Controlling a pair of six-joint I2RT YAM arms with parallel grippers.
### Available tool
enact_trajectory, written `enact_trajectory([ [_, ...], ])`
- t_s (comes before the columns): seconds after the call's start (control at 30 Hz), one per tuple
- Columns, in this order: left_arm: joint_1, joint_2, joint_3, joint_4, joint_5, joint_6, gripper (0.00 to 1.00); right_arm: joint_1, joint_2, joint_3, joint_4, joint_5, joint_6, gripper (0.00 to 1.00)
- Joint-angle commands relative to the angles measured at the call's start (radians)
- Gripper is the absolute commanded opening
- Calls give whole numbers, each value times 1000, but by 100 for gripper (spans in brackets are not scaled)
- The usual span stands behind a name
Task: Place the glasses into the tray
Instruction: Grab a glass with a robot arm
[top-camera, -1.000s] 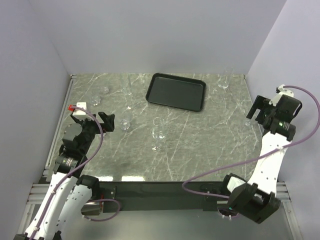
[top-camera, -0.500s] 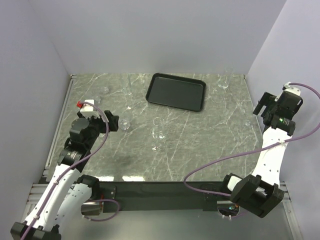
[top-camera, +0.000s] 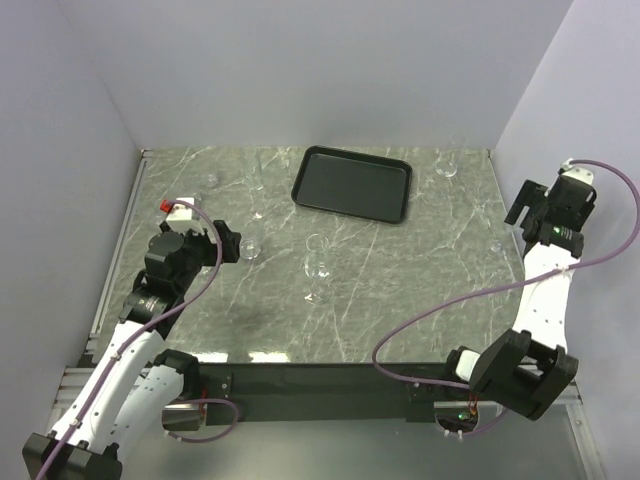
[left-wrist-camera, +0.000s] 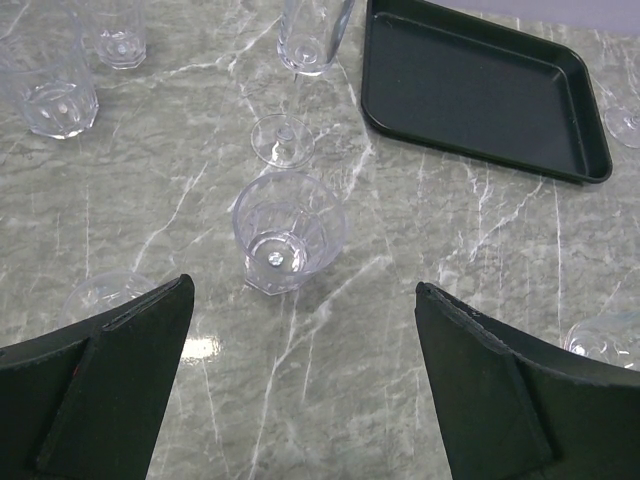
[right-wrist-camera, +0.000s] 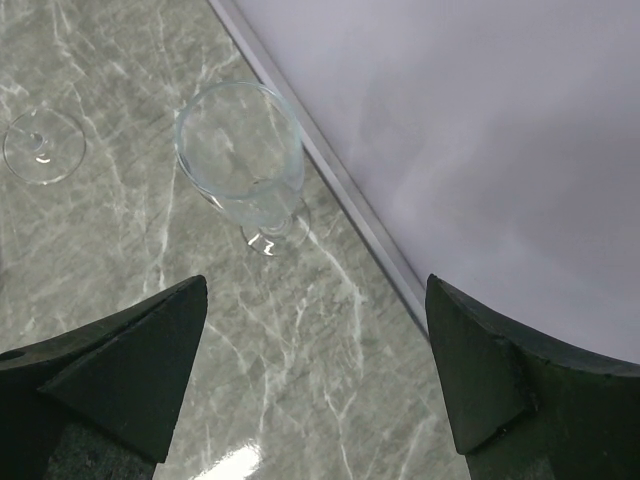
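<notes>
Left claw (left-wrist-camera: 302, 287) is spread wide, gripping nothing, and a short tumbler (left-wrist-camera: 288, 232) stands on the table (left-wrist-camera: 450, 250) just ahead, between its fingers. The black tray (top-camera: 351, 185) sits far-middle, well apart from both claws. Right claw (right-wrist-camera: 317, 282) is wide open too, with a stemmed glass (right-wrist-camera: 243, 165) just ahead by the table's edge.

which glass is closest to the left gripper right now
The short faceted tumbler, upright directly ahead of the left gripper and centred between its open fingers. The other tumblers stand farther off to the left.
</notes>
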Motion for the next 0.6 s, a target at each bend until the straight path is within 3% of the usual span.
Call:
enact_trajectory([
  [0.0, -4, -18, 35, 38, -5, -4, 99, 14, 47, 53, 59, -19, -1, 96],
  [0.33, -4, -31, 25, 49, -16, -5, 99, 16, 147, 110, 74, -119, 2, 96],
  [0.57, -2, -12, 30, 47, 3, -1, 98, 32, 233, 188, 77, -104, -32, 96],
])
